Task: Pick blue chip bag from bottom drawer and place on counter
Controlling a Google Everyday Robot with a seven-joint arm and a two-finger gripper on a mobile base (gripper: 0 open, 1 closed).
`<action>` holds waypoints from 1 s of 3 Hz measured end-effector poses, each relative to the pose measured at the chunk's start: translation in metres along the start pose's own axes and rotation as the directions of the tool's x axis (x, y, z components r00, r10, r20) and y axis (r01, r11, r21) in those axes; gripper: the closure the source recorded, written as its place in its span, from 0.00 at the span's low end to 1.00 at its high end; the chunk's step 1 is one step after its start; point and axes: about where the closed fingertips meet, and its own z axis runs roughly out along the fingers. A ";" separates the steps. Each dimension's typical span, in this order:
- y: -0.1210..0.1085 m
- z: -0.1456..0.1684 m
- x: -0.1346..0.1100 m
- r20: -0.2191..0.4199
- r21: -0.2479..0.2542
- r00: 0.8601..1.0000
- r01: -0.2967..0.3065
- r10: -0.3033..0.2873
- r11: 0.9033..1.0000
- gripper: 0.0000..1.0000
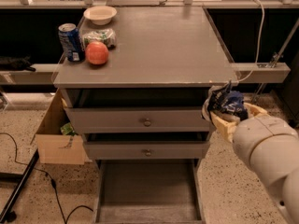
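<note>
Camera view shows the pincer (231, 112) hanging just off the front right corner of the drawer cabinet, clamped on the blue chip bag (230, 101), which bunches up dark and crumpled above the pale fingers; the pale arm (268, 148) runs down from it to the lower right of the picture. The bag is out of the bottom drawer (147, 190), which stands pulled open below with its grey floor bare. What the next move turns on, I judge, is how the bag lies to the worktop (159, 45): the bag sits just above the level of the worktop's front edge and beside its right corner, not over it, so the grey surface lies leftward in the picture and further from the camera. A carry inward would seem to be called for, with the corner itself the thing to miss. The near and right parts of the worktop are bare, while the blue soda can (71, 42), the apple (96, 53), the green-and-white packet (99, 35) and the bowl (100, 14) cluster at the far left, well apart from the bag. The bag is too crumpled to tell its long axis
</note>
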 end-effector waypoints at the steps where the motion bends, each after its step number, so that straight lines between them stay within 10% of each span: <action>1: 0.006 0.007 0.000 -0.005 -0.015 1.000 0.015 -0.015 1.000 1.00; 3: 0.013 0.017 -0.004 -0.010 -0.059 1.000 -0.028 0.028 0.998 1.00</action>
